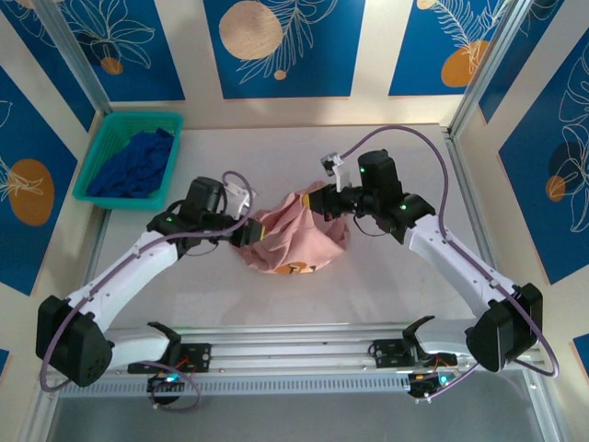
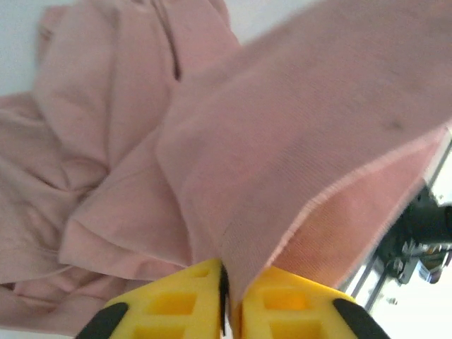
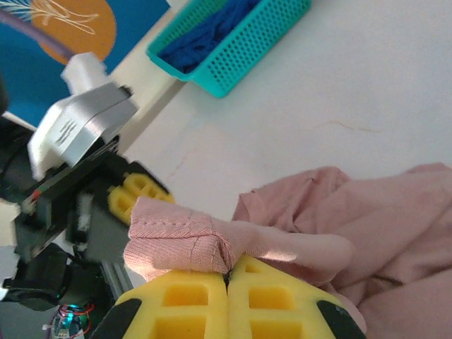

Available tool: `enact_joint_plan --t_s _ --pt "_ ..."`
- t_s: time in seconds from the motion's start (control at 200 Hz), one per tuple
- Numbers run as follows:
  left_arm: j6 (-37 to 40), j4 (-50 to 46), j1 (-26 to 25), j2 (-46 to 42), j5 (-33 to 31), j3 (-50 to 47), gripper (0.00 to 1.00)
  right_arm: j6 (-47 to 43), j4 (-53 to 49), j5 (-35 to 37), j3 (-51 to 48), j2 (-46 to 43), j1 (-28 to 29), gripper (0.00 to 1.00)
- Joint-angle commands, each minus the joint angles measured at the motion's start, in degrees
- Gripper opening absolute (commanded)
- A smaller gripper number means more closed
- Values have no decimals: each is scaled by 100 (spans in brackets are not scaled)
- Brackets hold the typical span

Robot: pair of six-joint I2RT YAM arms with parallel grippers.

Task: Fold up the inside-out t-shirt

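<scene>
The inside-out t-shirt (image 1: 296, 238) is a dusty-pink crumpled heap at the middle of the table, with a bit of yellow print at its near edge. My left gripper (image 1: 248, 235) is at its left side, shut on a fold of the pink cloth. In the left wrist view the yellow fingers (image 2: 176, 304) pinch a hemmed edge of the t-shirt (image 2: 296, 134). My right gripper (image 1: 318, 201) is at the heap's far right, shut on a stitched seam. In the right wrist view, the seam of the t-shirt (image 3: 180, 236) bunches above the gripper (image 3: 229, 274).
A teal basket (image 1: 99, 147) holding a dark blue garment (image 1: 138, 164) stands at the far left; in the right wrist view the basket (image 3: 240, 49) is at the top. Metal rails (image 1: 294, 354) run along the near edge, and upright frame posts stand at the sides.
</scene>
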Motion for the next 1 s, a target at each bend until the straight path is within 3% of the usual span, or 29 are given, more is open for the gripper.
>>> enact_joint_plan --t_s 0.0,0.275,0.46,0.56,0.62,0.81,0.995 --pt "459 -224 -461 -66 -159 -92 18 -57 -443 201 183 64 -63 0" --pt "747 67 -1612 353 -493 -204 18 107 -1286 418 -697 -543 -83 0" --pt "615 194 -1694 559 -580 -150 21 1124 -1863 949 -1768 -1139 19 0" --pt "504 277 -1662 459 -897 -88 27 1981 -2184 1675 -2283 -1578 95 16" --pt "351 352 -1580 422 -1263 -60 32 2337 -2232 2178 -2540 -1886 145 29" --pt "-435 422 -799 393 -2297 -60 46 2115 -1870 3019 -2410 -1984 161 54" --pt "-1154 826 369 294 -2432 -427 60 1442 -937 3355 -1812 -894 29 61"
